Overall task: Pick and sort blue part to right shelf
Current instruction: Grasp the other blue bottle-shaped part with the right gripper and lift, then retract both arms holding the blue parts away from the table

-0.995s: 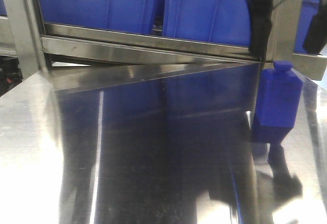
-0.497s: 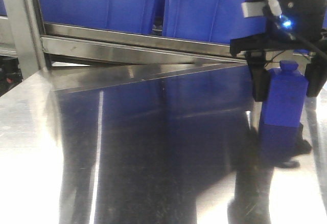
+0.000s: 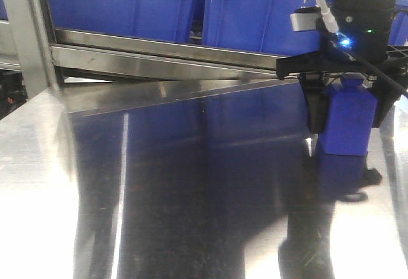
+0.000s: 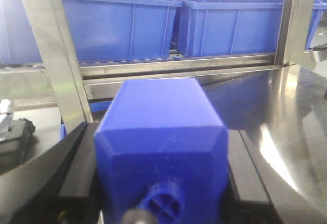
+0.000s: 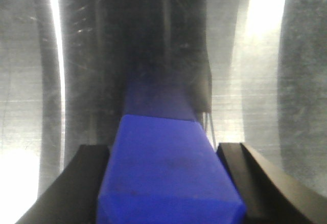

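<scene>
A blue bottle-shaped part [image 3: 347, 126] stands upright at the right of the steel table [image 3: 191, 183]. My right gripper [image 3: 350, 123] has come down over it and has closed on it, with one black finger close on each side. From the right wrist, the part [image 5: 168, 173] fills the space between the fingers of the gripper [image 5: 162, 150], with no gap on either side. My left gripper [image 4: 159, 132] is out of the front view. It is shut on a second blue part [image 4: 161, 116], held off the table with its cap toward the camera.
A steel shelf rail [image 3: 159, 50] runs along the back of the table with blue bins [image 3: 255, 18] on it. A steel upright post [image 3: 19, 30] stands at the far left. The left wrist view shows the same bins [image 4: 117, 24] and a post [image 4: 51, 55].
My right gripper came down from above the standing blue part until its fingers straddled it. The part shifted slightly sideways and back. Finger spacing has narrowed.
</scene>
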Controlling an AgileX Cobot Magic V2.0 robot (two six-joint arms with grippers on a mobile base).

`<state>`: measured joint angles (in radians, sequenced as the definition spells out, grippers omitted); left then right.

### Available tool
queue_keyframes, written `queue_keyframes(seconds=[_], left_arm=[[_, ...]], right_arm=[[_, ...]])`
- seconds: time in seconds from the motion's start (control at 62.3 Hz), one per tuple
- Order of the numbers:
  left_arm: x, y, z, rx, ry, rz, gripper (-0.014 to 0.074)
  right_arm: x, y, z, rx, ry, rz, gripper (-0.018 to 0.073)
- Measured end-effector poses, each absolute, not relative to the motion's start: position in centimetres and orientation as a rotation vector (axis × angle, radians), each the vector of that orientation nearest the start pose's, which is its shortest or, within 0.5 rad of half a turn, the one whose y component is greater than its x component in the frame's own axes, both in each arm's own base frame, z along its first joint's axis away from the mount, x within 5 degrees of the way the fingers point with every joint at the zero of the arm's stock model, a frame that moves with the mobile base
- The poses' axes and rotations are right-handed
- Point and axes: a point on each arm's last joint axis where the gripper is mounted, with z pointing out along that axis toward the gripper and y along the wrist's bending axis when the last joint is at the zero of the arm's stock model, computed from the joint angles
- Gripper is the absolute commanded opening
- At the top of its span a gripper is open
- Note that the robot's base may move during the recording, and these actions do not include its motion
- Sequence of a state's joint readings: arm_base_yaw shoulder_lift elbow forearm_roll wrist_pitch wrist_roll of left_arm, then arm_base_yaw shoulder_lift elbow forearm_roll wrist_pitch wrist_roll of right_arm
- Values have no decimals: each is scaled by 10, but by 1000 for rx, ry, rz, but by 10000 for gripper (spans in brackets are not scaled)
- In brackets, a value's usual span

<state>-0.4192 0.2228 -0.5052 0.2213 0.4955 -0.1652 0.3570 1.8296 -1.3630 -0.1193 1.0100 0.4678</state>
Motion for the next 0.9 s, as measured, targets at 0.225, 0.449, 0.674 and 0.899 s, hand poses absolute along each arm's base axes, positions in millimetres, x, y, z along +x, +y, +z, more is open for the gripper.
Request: queue_keyframes(seconds=[0.225, 0.449, 0.674, 0.899], left_arm=[[49, 2, 316, 204, 1754, -79, 323], [34, 19, 310, 123, 1779, 11, 323], [13, 16, 302, 201, 1785, -110, 323], [9, 8, 301, 316, 1762, -169, 323]], right_arm=[[339, 121, 250, 18, 2846, -58, 155], [316, 113, 270, -28, 2730, -16, 155], [267, 95, 272, -105, 2605, 50, 155], [216, 76, 277, -190, 2412, 111, 155]])
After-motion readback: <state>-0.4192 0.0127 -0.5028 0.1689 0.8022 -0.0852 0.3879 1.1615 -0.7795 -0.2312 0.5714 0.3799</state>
